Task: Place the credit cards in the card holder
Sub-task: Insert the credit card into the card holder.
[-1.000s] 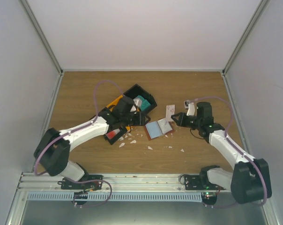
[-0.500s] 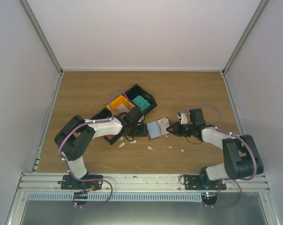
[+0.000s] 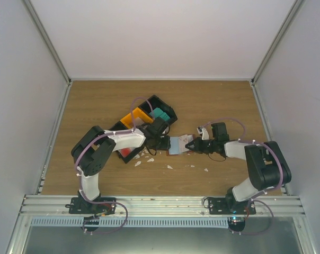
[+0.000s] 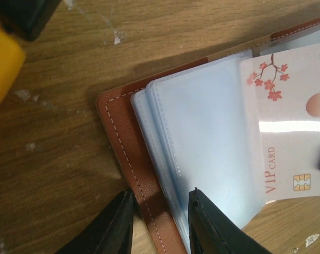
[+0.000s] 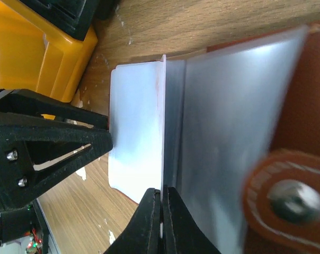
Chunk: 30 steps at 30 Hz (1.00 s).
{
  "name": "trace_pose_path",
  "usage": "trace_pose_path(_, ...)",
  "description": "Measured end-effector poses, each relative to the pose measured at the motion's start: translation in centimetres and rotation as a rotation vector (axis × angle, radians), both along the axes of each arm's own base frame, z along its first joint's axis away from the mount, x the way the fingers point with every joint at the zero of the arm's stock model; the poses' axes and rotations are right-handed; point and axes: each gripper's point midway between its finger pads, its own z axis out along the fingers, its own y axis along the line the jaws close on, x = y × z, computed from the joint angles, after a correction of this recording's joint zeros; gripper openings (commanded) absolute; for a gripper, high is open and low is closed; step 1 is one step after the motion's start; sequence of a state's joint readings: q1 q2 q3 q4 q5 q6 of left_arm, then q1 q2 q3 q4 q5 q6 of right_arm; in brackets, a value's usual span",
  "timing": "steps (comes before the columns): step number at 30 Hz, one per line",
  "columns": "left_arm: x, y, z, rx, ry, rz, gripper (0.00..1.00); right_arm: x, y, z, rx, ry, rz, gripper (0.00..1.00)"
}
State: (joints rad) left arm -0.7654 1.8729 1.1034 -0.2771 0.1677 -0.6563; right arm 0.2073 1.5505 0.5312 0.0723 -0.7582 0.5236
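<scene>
The card holder [image 3: 175,145] lies open on the table, brown cover down and light blue sleeves up. In the left wrist view its brown stitched edge [image 4: 129,153] runs between my fingers. My left gripper [image 3: 163,143] [image 4: 160,198] is narrowly open, straddling that left edge. My right gripper [image 3: 192,144] [image 5: 161,196] is shut on a white credit card with red blossoms and "VIP CARD" [image 4: 292,121]. The right wrist view shows the card edge-on [image 5: 162,121] against the sleeves. A teal card [image 3: 160,113] and a red-and-white card [image 3: 129,152] lie in the tray.
The black-and-orange compartment tray [image 3: 132,117] stands just left of the wallet, close behind my left arm. Several small white scraps [image 3: 148,156] lie on the wood in front of the tray and wallet. Walls enclose the table on three sides.
My left gripper moved down to the wallet's left edge. My right gripper brought the white card down and left onto the open wallet.
</scene>
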Motion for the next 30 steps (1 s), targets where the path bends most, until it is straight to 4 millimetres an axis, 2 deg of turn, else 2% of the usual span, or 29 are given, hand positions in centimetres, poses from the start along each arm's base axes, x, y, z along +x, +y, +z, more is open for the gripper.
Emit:
trace_pose_path(8,0.5,-0.8,-0.1,0.019,-0.027,-0.053,0.29,-0.1,0.0,0.0,0.011,0.021,-0.025,0.01)
trace_pose_path(17,0.0,-1.5,-0.1,0.021,-0.035,-0.085,0.27,-1.8,-0.6,-0.7,0.036,0.09,-0.111,0.0)
trace_pose_path(22,0.0,-1.3,-0.2,0.028,-0.035,-0.084,0.18,-1.9,0.1,-1.0,0.069,0.107,-0.12,0.02)
trace_pose_path(30,0.0,-1.3,-0.4,0.02,-0.043,-0.082,0.17,-2.4,1.3,-1.0,0.099,0.116,-0.131,0.07)
